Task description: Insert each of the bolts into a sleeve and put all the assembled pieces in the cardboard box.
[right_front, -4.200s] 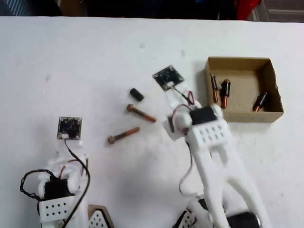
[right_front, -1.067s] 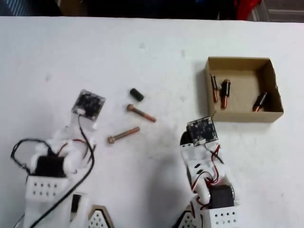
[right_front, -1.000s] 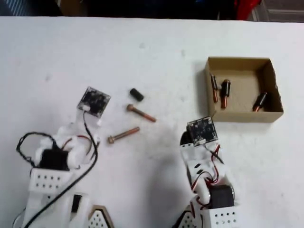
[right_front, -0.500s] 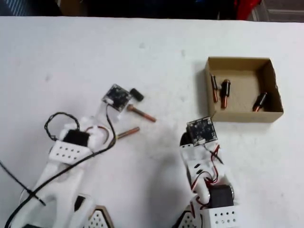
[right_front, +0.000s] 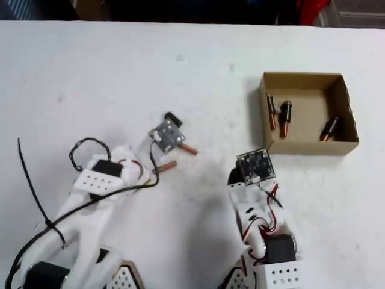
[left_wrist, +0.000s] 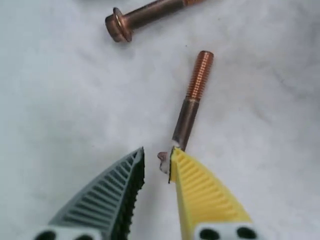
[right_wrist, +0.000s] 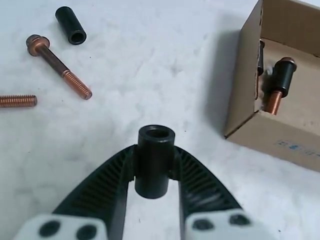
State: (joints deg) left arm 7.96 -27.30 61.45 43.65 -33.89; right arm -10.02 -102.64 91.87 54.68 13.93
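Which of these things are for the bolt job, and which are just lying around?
For the job: one bolt; second bolt; loose sleeve; held sleeve; cardboard box; finished pieces inside it.
Just lying about: white table; red thing behind the table.

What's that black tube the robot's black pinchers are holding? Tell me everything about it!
The sleeve is a short black tube, matte and hollow, its open hole facing up. It stands upright, pinched on both sides by the right gripper over the white table. No bolt is inside.
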